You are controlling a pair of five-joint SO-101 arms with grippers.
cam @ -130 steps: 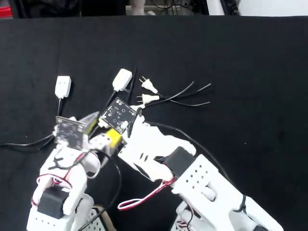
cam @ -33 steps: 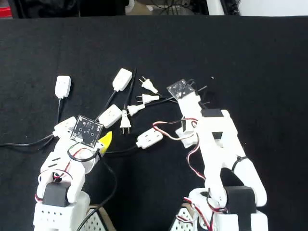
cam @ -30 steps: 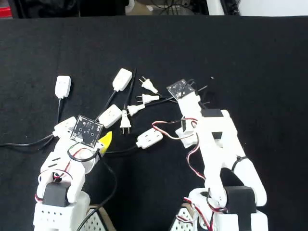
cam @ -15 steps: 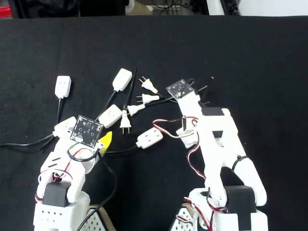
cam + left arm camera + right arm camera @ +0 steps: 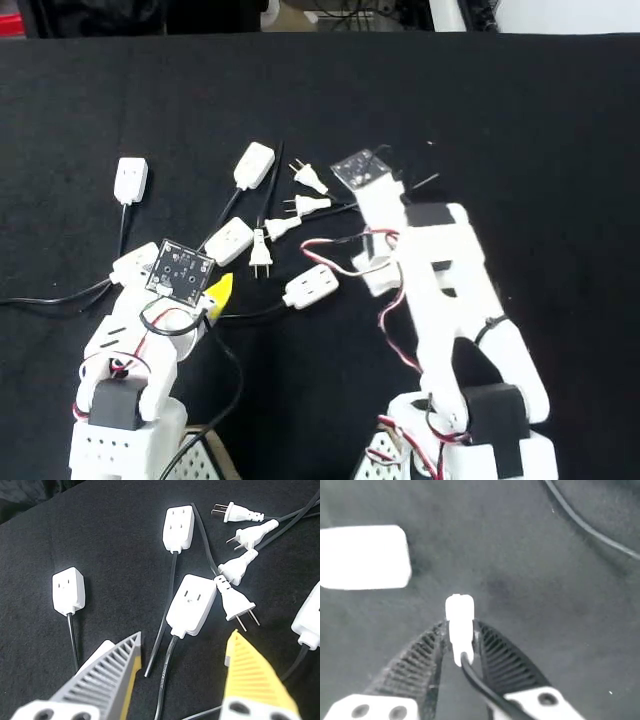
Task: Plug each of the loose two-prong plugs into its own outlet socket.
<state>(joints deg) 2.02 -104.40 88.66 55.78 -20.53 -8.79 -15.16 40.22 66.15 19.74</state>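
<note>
Right end effector (image 5: 460,630) pinches 1 plug (image 5: 459,612) by its body, over the surface (image 5: 520,120) right of the loose plugs (image 5: 305,205). Left end effector (image 5: 185,636) is spread above a socket (image 5: 192,602). Risk: the unheld socket slides, or the plug twists in the pinch and its prongs miss the slots.

Plug cluster (image 5: 281,226) mid-frame: top socket (image 5: 254,164) above-left, middle socket (image 5: 229,240) just left, lower socket (image 5: 311,287) below-right, far socket (image 5: 131,179) upper left.

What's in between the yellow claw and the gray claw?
In the left wrist view, two black cords cross the black cloth between the left gripper's open fingers. One leads to the white outlet just ahead.
</note>
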